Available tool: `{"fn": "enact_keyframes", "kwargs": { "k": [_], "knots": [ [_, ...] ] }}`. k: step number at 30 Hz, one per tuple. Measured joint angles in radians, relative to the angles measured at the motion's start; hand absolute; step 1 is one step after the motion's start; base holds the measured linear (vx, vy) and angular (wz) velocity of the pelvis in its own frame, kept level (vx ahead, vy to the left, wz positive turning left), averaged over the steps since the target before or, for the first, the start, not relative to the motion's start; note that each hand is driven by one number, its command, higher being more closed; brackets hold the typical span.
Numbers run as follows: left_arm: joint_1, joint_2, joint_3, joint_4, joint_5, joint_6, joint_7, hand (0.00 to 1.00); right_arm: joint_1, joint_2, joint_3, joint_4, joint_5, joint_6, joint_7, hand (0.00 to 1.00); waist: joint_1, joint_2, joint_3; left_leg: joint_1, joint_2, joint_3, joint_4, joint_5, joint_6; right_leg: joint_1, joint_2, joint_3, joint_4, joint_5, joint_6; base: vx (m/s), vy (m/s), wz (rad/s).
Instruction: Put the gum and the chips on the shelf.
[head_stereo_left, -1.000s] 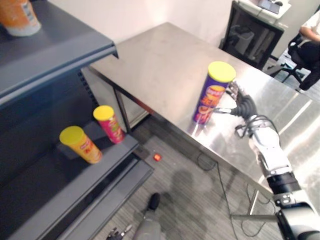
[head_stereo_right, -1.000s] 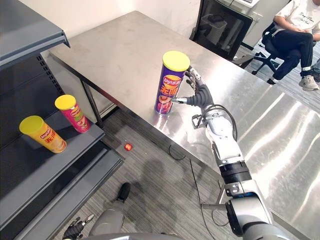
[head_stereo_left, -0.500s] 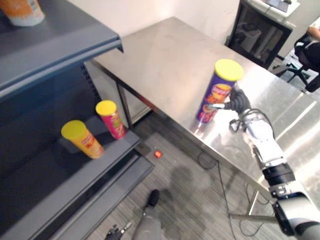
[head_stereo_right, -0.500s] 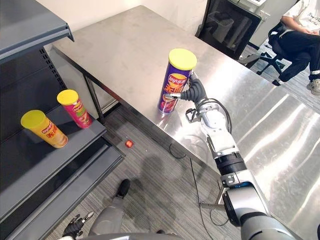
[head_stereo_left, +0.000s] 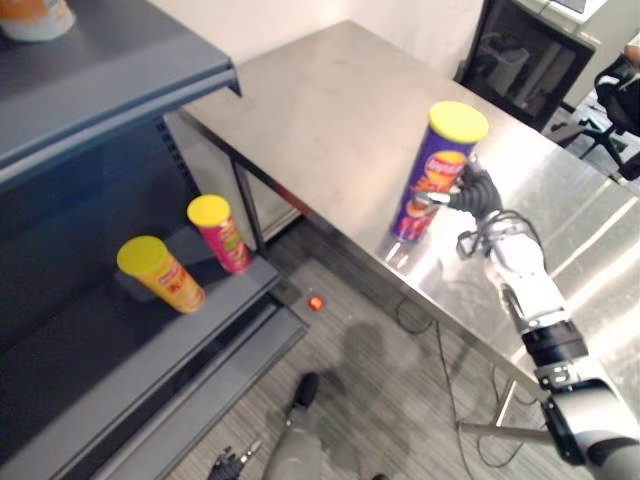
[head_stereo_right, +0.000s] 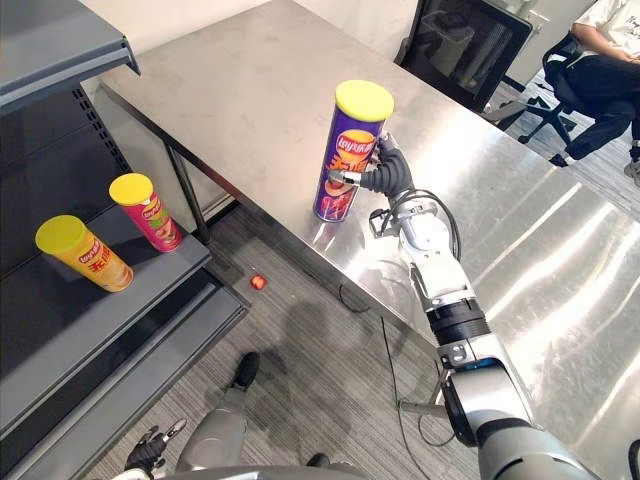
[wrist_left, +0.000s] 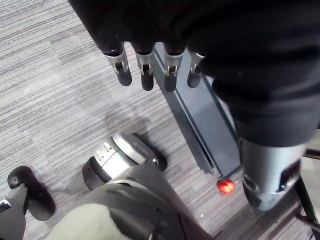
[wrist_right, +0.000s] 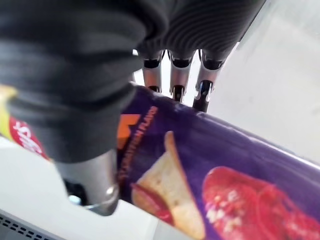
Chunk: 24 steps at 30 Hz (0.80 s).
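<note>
Right hand (head_stereo_right: 392, 176) was wrapped round the purple chips can (head_stereo_right: 352, 140), thumb across the front, fingers behind. The can stood upright on the steel table (head_stereo_right: 240, 90), near its edge. Left hand (wrist_left: 150, 67) hung low over the carpet (wrist_left: 50, 75), fingers relaxed, holding nothing. Well off to the right hand's left, the shelf (head_stereo_right: 160, 280) bore an orange can (head_stereo_right: 85, 255) and a red can (head_stereo_right: 150, 212).

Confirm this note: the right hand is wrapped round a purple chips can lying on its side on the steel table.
Not quite: the purple chips can stands upright on the steel table, yellow lid up, as the right eye view shows. The right hand is wrapped round it.
</note>
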<state>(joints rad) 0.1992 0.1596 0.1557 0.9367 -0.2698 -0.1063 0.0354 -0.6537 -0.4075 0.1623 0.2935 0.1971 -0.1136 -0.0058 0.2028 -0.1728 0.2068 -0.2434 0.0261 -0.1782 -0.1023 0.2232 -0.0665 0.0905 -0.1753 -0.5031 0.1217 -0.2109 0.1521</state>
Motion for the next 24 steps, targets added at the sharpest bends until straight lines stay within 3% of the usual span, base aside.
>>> {"fn": "enact_keyframes", "kwargs": {
  "k": [13,19,21,24],
  "knots": [
    [-0.001,0.000,0.000,-0.003,0.012,0.001,0.001,0.00,0.012,0.034,-0.099,-0.099,-0.011,-0.001,-0.041,1.00,-0.006,0.002,0.001,0.001,0.000,-0.001,0.001,-0.004,-0.005,0.003,0.001,0.001,-0.002,0.000,0.000,0.00,0.000,0.00],
    [-0.001,-0.001,0.004,-0.011,0.058,0.001,0.002,0.00,0.119,0.063,-0.152,-0.354,-0.207,-0.034,-0.099,1.00,-0.010,0.002,0.001,0.021,-0.005,-0.001,0.005,-0.004,-0.006,0.027,-0.002,-0.003,-0.015,0.000,0.001,0.00,-0.001,-0.01],
    [-0.002,-0.002,0.008,-0.014,0.088,0.001,0.002,0.00,0.193,0.075,-0.146,-0.481,-0.352,-0.071,-0.118,1.00,-0.013,0.003,0.000,0.038,-0.005,0.002,0.003,-0.008,-0.010,0.041,-0.002,-0.001,-0.019,-0.001,0.001,0.02,-0.006,-0.06],
    [0.000,-0.002,0.008,-0.015,0.101,0.001,0.004,0.00,0.269,0.075,-0.106,-0.554,-0.480,-0.100,-0.127,1.00,-0.026,0.006,-0.002,0.042,-0.003,0.004,0.003,-0.013,-0.016,0.041,-0.001,0.003,-0.018,-0.005,0.001,-0.01,-0.002,-0.04]
  ]
}}
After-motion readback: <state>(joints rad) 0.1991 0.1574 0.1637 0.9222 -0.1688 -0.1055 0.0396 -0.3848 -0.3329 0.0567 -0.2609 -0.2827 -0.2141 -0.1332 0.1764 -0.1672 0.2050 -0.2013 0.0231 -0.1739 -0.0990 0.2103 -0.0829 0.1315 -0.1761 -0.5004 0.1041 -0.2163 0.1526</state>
